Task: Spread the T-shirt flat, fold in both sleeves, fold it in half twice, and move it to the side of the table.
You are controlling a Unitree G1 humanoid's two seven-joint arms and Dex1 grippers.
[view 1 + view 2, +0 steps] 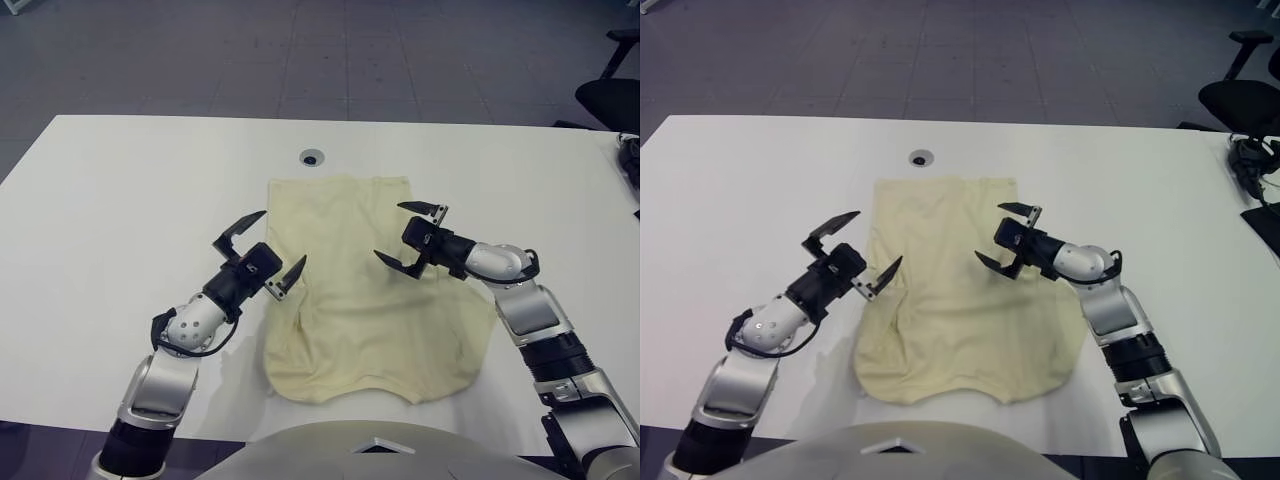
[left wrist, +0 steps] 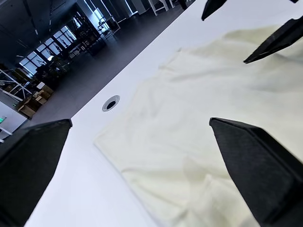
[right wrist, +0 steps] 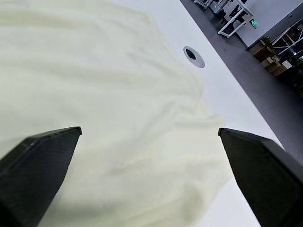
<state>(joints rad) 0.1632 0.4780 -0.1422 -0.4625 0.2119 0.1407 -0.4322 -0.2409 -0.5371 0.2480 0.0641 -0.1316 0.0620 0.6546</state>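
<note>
An office or lab: white desk (image 1: pixel 120 200) with a cable grommet (image 1: pixel 311 157), grey floor tiles (image 1: pixel 300 50), office chair (image 1: pixel 612 95).

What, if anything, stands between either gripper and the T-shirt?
Nothing visible does. The left gripper hangs open at the left edge of the T-shirt, the right gripper open above its right half. The cable hole in the table lies beyond its far edge.

The T-shirt (image 1: pixel 370 300) is lying mid-table (image 1: pixel 120 220), toward the near edge, with a cable hole (image 1: pixel 311 157) sitting just beyond the shirt's far-left corner. The left gripper (image 1: pixel 282 237) is hovering at the shirt's left edge, the right gripper (image 1: pixel 389 230) over its right side. An office chair (image 1: pixel 612 95) is standing past the table's far right.
</note>
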